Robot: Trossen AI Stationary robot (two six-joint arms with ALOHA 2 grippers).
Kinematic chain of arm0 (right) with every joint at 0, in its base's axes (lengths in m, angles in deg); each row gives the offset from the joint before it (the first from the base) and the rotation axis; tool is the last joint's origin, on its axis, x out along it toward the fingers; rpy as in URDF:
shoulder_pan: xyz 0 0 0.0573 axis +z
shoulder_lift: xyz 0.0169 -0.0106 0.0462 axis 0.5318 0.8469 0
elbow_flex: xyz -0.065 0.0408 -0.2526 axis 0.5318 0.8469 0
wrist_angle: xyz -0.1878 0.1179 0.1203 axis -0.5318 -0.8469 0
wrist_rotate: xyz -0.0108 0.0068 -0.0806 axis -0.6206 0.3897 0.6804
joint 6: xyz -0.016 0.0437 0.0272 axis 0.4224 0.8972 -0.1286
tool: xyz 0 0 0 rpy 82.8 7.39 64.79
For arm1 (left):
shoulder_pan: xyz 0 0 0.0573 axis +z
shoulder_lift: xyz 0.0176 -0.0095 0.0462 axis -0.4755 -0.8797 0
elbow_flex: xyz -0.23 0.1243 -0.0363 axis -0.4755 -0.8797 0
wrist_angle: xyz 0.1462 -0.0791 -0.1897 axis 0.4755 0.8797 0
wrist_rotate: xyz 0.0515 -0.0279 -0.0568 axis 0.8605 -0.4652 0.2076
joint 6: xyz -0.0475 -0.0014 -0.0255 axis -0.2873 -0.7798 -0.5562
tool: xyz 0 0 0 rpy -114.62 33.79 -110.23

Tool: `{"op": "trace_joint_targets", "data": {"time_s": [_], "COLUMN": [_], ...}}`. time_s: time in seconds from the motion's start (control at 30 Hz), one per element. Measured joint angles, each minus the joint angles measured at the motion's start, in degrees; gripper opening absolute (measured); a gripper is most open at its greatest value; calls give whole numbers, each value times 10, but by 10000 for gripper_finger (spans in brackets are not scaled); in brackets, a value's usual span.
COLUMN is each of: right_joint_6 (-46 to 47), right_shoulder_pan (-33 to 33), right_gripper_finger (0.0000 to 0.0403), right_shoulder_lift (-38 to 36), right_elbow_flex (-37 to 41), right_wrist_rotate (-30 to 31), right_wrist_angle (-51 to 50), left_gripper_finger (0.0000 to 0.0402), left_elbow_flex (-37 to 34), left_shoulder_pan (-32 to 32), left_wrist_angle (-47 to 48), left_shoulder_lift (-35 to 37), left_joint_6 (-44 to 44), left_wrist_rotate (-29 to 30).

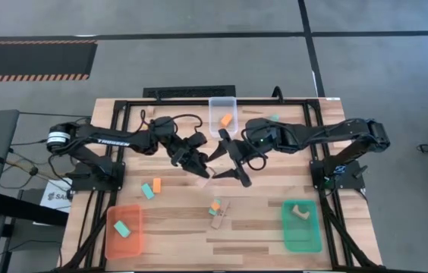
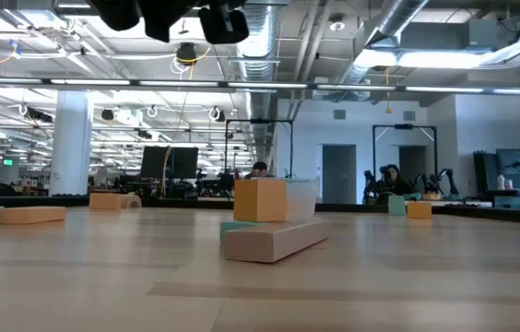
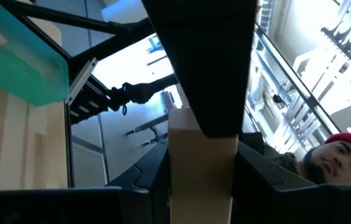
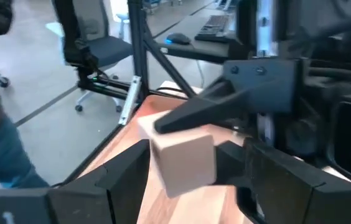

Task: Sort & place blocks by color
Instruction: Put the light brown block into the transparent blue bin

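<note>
Mid-air handover near clear tray [image 1: 223,114]: left gripper [image 1: 201,171] pinches tan block [image 1: 209,174], right gripper [image 1: 233,174] spread around it. Few blocks trayed; several remain on table [image 1: 176,227].

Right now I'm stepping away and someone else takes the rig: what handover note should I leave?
Left hand: shut on a tan block, raised over mid-table.
Right hand: meets it at the same block, seemingly a handover.
Placed: an orange block in the clear tray, a teal block in the orange tray, a tan piece in the green tray.
Left: the held block, a loose orange and teal pair, a small pile at centre.
</note>
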Motion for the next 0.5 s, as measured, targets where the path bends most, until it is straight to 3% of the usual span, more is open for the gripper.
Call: {"op": "trace_joint_targets", "data": {"time_s": [0.33,0.5], "right_joint_6": [-8,-20], "right_shoulder_pan": [9,9], "right_gripper_finger": [278,245], "right_shoulder_lift": [0,0], "right_elbow_flex": [0,0], "right_wrist_rotate": [-12,-23], "right_wrist_angle": [-29,-30], "left_gripper_finger": [112,113], "left_elbow_flex": [51,56], "left_shoulder_pan": [1,2], "left_wrist_angle": [-3,11], "left_shoulder_lift": [-40,-42], "left_joint_6": [-11,-15], "left_wrist_rotate": [-22,-20]}}
